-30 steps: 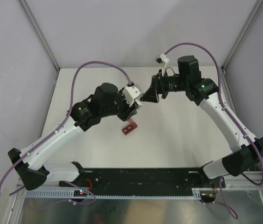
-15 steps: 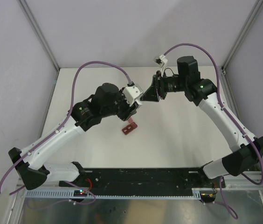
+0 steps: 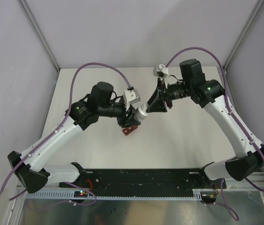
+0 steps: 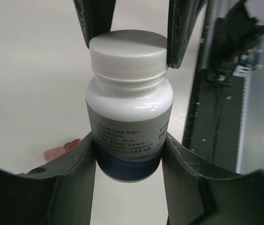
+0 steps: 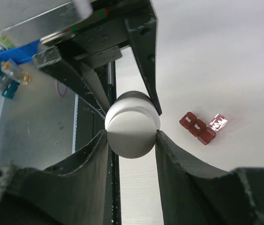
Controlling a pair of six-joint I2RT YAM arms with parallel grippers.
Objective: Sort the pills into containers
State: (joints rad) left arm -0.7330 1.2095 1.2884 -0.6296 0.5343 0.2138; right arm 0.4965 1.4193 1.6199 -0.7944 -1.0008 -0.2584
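The dark red pill box (image 5: 196,125) lies on the white table (image 3: 183,140), a strip of 3 square compartments, just below and beside the spot where the 2 arms meet. From the right wrist view, the end compartment looks as if its lid is tipped up and catching light, while the other 2 appear closed; whether anything lies inside cannot be told. No pills show anywhere on the table or in the box. Above it, the white bottle (image 4: 128,126) is held clear of the table, lying sideways between the arms. The left gripper (image 4: 128,151) is clamped on the bottle's labelled body, and the right gripper (image 5: 132,136) has its fingers pressed on either side of the white cap (image 5: 131,132), which is still seated on the neck. By my reading, the task is at an early stage: the bottle is unopened, so uncapping, pouring and sorting into the compartments all remain.
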